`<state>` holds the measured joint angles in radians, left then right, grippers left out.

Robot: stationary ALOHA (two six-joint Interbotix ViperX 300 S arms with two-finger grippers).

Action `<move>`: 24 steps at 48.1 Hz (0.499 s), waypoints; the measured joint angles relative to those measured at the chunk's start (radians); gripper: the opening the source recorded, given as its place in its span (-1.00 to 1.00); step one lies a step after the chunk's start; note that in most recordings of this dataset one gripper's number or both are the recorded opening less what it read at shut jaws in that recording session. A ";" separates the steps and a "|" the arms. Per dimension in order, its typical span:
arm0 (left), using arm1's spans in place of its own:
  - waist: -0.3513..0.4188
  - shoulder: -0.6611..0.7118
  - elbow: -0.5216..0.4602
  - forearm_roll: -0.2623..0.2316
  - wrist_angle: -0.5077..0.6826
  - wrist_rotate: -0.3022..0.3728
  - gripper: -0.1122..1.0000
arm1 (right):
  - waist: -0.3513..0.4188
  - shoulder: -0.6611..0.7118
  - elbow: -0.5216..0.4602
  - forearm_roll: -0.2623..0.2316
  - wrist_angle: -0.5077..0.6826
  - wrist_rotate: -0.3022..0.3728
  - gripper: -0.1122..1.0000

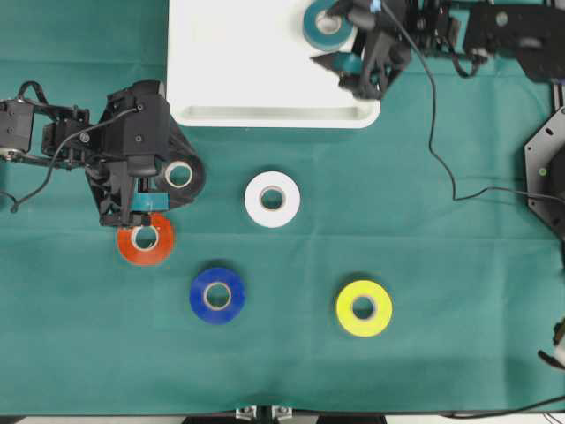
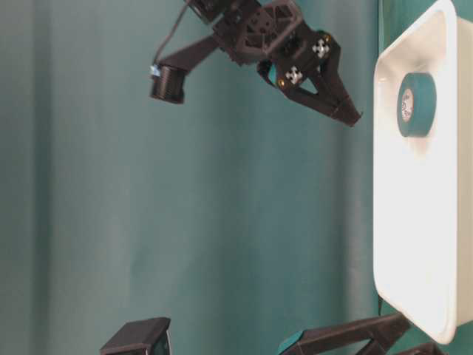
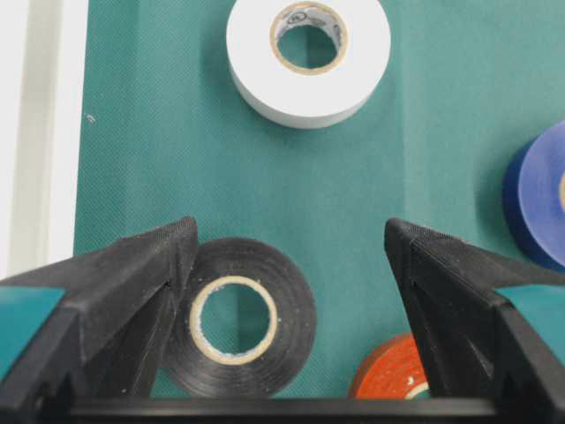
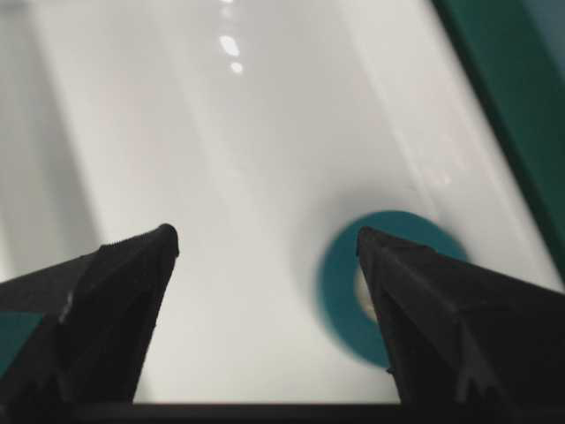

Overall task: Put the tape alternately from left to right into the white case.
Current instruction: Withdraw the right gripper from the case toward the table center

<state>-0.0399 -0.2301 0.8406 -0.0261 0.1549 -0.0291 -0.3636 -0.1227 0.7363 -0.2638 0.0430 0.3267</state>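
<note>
The white case (image 1: 265, 97) lies at the top middle, with the teal tape (image 1: 322, 26) flat in its right end. My right gripper (image 1: 331, 72) hangs open above the case, apart from the teal roll (image 4: 344, 283), which shows past its right finger. My left gripper (image 1: 163, 190) is open low over the cloth. The black tape (image 3: 287, 309) lies below its fingers, and the orange-red tape (image 3: 388, 371) peeks from under the right one. On the cloth lie the white tape (image 1: 272, 199), blue tape (image 1: 217, 295) and yellow tape (image 1: 364, 308).
A green cloth (image 1: 441, 247) covers the table. A black cable (image 1: 437, 132) trails from the right arm across the cloth. A black mount (image 1: 547, 168) stands at the right edge. The case's near rim (image 3: 35, 132) runs right of the left gripper.
</note>
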 measured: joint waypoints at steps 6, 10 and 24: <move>0.000 0.000 0.000 0.000 0.000 0.000 0.68 | 0.051 -0.034 0.020 -0.002 -0.008 0.002 0.79; 0.000 0.000 0.000 0.000 0.000 0.000 0.68 | 0.084 -0.054 0.032 -0.002 -0.014 0.002 0.79; 0.000 0.000 0.000 -0.002 0.000 0.000 0.68 | 0.192 -0.100 0.080 -0.002 -0.049 0.002 0.79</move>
<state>-0.0399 -0.2301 0.8406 -0.0276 0.1549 -0.0291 -0.1718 -0.2224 0.8161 -0.2654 -0.0061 0.3283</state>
